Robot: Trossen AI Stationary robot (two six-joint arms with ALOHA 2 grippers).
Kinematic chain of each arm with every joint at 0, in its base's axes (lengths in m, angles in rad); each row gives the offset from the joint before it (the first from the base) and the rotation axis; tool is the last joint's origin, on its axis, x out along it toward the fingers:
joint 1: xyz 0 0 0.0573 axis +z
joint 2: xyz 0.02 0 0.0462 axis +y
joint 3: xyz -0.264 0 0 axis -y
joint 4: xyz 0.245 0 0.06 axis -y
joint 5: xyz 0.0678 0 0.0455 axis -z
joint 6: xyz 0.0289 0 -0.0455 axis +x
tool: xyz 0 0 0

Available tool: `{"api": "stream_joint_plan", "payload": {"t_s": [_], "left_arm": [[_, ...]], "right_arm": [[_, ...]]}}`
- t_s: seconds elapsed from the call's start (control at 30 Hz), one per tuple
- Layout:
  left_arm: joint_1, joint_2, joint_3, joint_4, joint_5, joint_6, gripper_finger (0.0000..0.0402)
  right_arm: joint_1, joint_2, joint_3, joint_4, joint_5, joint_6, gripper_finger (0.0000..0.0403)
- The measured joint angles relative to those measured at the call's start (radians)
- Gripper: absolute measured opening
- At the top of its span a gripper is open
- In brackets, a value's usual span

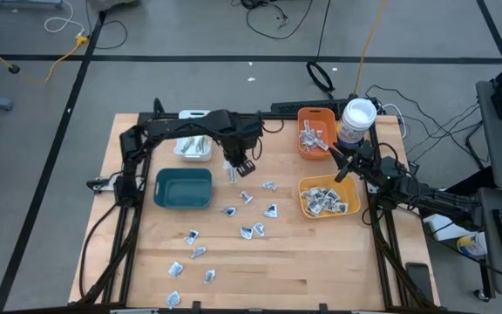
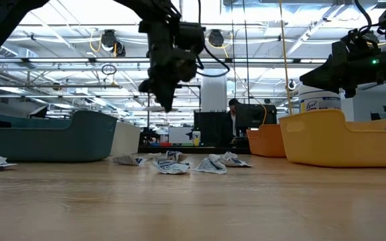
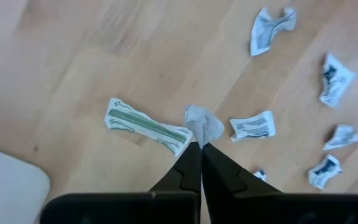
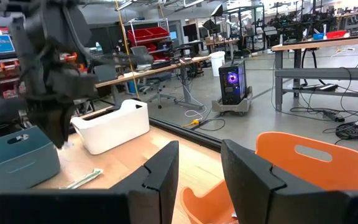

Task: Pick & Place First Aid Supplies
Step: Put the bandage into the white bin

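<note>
Packet [image 3: 204,124] pinched in left pincer [image 3: 201,149] — pointing down above table [image 3: 73,74].

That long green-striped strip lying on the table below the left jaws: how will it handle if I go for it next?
The green-striped strip lies flat against the wood, so probably thin and light, and hard to get under. Its narrow, slightly crinkled wrapper suggests it would flop from an end pinch. A flat thing like this shouldn't roll, though a nudge might slide it.

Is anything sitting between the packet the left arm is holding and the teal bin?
The green-striped strip does. The left gripper holds a packet above the table, and the teal bin lies close beside it.
</note>
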Motion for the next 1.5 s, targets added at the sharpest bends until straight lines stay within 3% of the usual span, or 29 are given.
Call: {"api": "stream_joint_plan", "payload": {"t_s": [0.3,0.67,0.93,1.07,1.5], "left_arm": [[0.063,-0.087,-0.008,-0.024,-0.005,-0.024,0.0002],[0.356,-0.278,-0.231,-0.002,-0.060,-0.112,0.0001],[0.522,-0.322,-0.277,0.025,-0.091,-0.134,0.0001],[0.532,-0.315,-0.290,0.076,-0.135,-0.136,0.0001],[0.470,-0.309,-0.590,0.405,-0.227,-0.281,0.0000]], "right_arm": [[0.000,0.000,0.000,0.000,0.000,0.000,0.0116],[0.000,0.000,0.000,0.000,0.000,0.000,0.0116],[0.000,0.000,0.000,0.000,0.000,0.000,0.0116],[0.000,0.000,0.000,0.000,0.000,0.000,0.0116],[0.000,0.000,0.000,0.000,0.000,0.000,0.0116]]}}
